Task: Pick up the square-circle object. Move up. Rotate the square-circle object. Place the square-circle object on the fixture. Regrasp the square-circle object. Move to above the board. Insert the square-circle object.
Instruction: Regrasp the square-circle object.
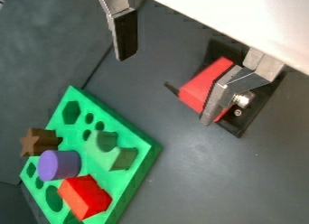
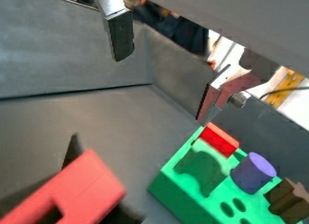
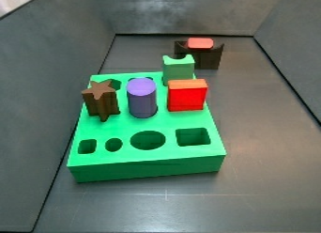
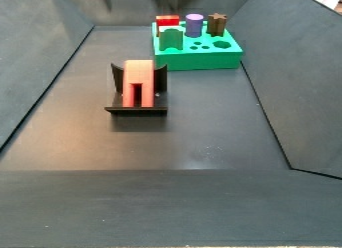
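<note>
The red square-circle object [image 1: 203, 83] lies in the dark fixture [image 1: 239, 125] on the floor. It also shows in a wrist view [image 2: 79, 190] and in both side views [image 3: 198, 42] [image 4: 138, 80], resting in the fixture [image 3: 208, 57] [image 4: 134, 110]. My gripper [image 1: 167, 88] hangs above the floor near the fixture, open and empty; one finger [image 1: 123, 33] is well apart from the piece, the other [image 1: 221, 99] shows in front of it. Nothing lies between the fingers [image 2: 118, 38] in either wrist view. The green board [image 1: 135, 163] [image 2: 182, 187] [image 3: 150, 163] [image 4: 201, 60] lies beside them. The gripper does not show in the side views.
On the board stand a brown star [image 3: 100, 96], a purple cylinder [image 3: 142, 96], a plain red cube [image 3: 187, 94] and a green notched block [image 3: 179, 68]. Round and square holes [image 3: 148, 140] run along one board edge. Grey walls enclose the floor [image 4: 174, 142].
</note>
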Tool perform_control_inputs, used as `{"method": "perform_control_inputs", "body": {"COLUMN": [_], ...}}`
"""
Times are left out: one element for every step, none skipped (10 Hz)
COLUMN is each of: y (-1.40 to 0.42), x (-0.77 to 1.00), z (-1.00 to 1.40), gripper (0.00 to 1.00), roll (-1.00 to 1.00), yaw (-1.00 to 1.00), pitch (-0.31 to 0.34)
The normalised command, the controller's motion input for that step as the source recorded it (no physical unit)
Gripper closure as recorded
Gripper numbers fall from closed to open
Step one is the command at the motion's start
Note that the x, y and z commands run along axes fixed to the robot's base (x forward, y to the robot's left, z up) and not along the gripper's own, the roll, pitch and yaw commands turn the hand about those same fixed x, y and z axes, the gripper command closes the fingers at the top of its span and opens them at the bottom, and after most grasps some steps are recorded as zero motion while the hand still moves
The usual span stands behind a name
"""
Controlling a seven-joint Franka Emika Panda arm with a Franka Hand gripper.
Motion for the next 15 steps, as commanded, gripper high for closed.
{"method": "perform_control_inputs", "body": {"y": [-0.22,-0.06,0.00,-0.01,-0.02,-0.02,-0.02,-0.02,-0.02,-0.02,-0.02,-0.02,-0.02,-0.02,-0.03], "x": [-0.03,-0.01,-0.01,-0.01,-0.02,-0.02,-0.02,-0.01,-0.01,-0.01,0.00,0.01,0.03,0.04,0.06], "z": [0.09,0.01,0.02,0.01,0.01,0.01,0.01,0.01,0.01,0.01,0.01,0.00,-0.01,0.00,-0.01], "gripper": [0.00,0.00,0.00,0.00,0.00,0.00,0.00,0.00,0.00,0.00,0.00,0.00,0.00,0.00,0.00], "roll": [1.00,1.00,1.00,1.00,1.00,1.00,1.00,1.00,1.00,1.00,1.00,1.00,1.00,1.00,1.00], "yaw": [0.03,0.03,0.03,0.03,0.03,0.03,0.03,0.03,0.04,0.04,0.04,0.04,0.05,0.05,0.06], "pitch": [0.046,0.046,0.047,0.043,0.039,0.036,0.030,0.028,0.028,0.032,0.037,0.044,0.051,0.060,0.072]}}
